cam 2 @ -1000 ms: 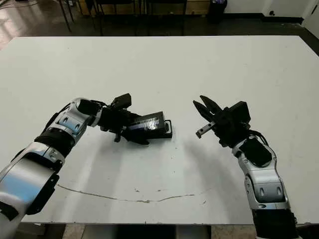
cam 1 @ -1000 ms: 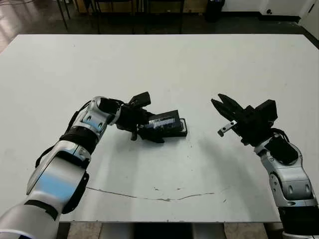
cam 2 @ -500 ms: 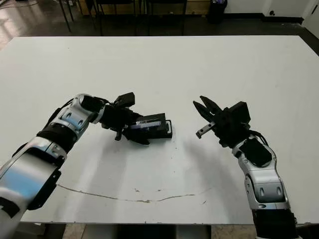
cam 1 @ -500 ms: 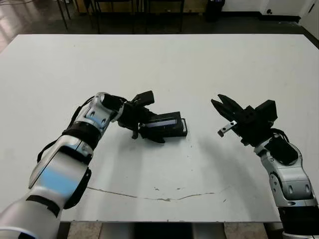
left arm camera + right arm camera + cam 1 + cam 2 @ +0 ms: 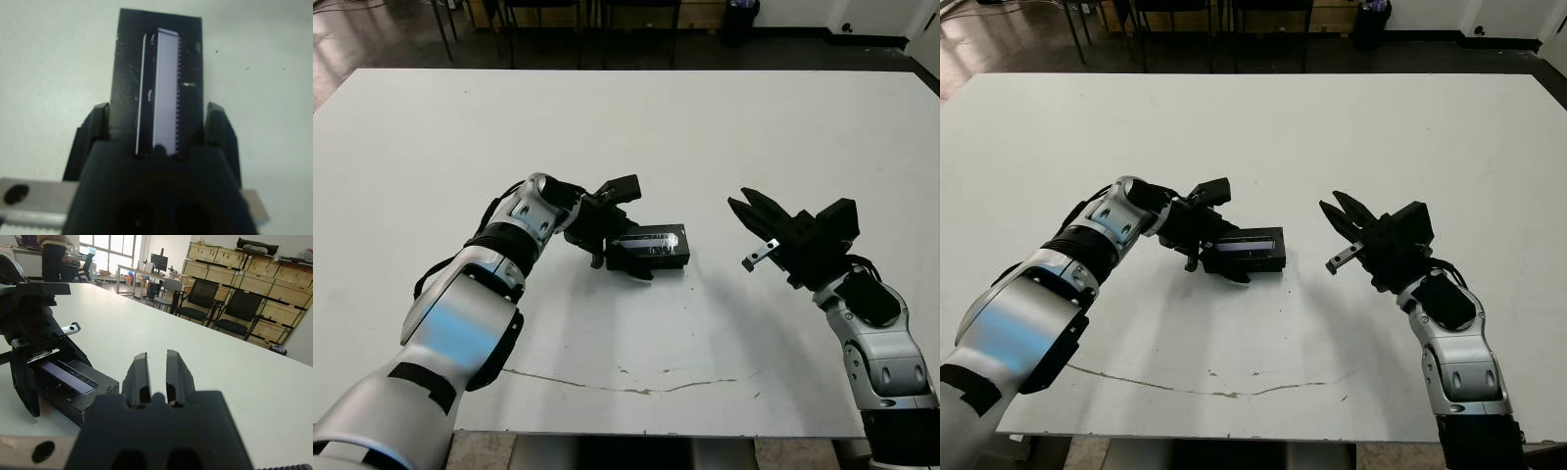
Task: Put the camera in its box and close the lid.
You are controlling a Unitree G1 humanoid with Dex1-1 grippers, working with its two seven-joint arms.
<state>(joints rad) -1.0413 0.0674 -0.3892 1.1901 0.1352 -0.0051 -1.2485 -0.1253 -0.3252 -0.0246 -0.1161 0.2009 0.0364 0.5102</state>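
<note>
1. Box [image 5: 658,249]: black, lying flat on the white bench [image 5: 705,127], roughly mid-bench, a bit toward the robot's left of centre. Long axis runs roughly left-right in the head views.
2. Camera [image 5: 165,98]: not seen itself, only a picture of a slim dark bar with a pale bluish-purple face, printed on top of the box along its length. Left wrist view shows it nearer one long edge than the other. Can't tell whether the camera itself is in the box.
3. Lid: can't single it out as a separate part in any view.
4. Left tool [image 5: 628,233]: at the box's left end, one finger on each long side. In the left wrist view both fingers [image 5: 96,132] sit against the box walls, so it is clamped on the box. The printed bar's near end runs in under the tool body there.
5. Right tool [image 5: 750,213]: well apart from the box, on the robot's right, raised off the bench, tips aimed toward the box. Fingers [image 5: 139,373] nearly parallel with a narrow gap between them, nothing held. Not fully closed.
6. Bench: a thin dark scratch line [image 5: 626,380] near the front edge. Chairs and stacked wooden crates [image 5: 254,264] beyond the bench, and a person [image 5: 51,254] standing at the far left of the right wrist view.
</note>
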